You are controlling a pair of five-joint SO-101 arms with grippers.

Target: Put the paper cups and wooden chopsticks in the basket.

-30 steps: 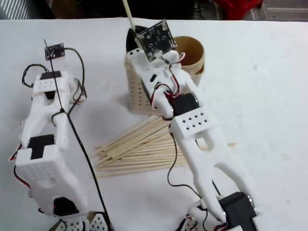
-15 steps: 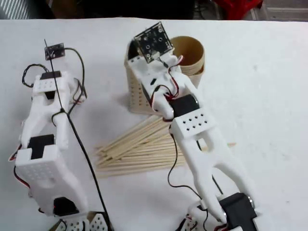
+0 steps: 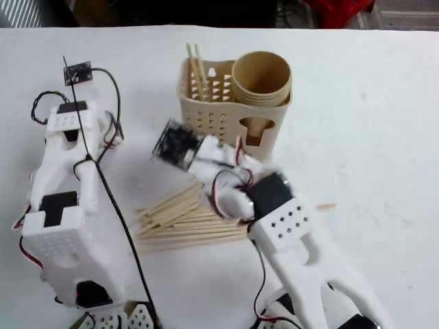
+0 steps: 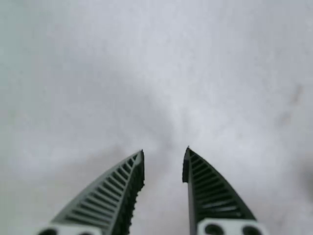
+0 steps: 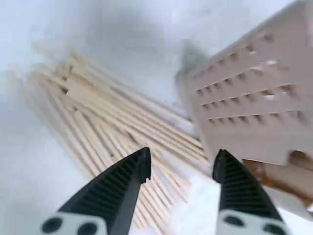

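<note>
Hanging over the heap of wooden chopsticks [image 3: 185, 219] on the worktop [image 3: 370, 137] just on the near side of the basket [image 3: 206, 116], the right tool [image 5: 182, 154] is parted and empty. Paper cups [image 3: 260, 75] sit stacked in the basket's right compartment, two chopsticks [image 3: 194, 65] upright in its left. The left tool [image 4: 164, 152], likewise parted, is over the worktop at left.

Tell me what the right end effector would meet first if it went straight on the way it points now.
Probably the loose wooden chopsticks on the table: the open right end effector frames the pile's end next to the basket. Depth is unclear, so the basket could come first.
</note>
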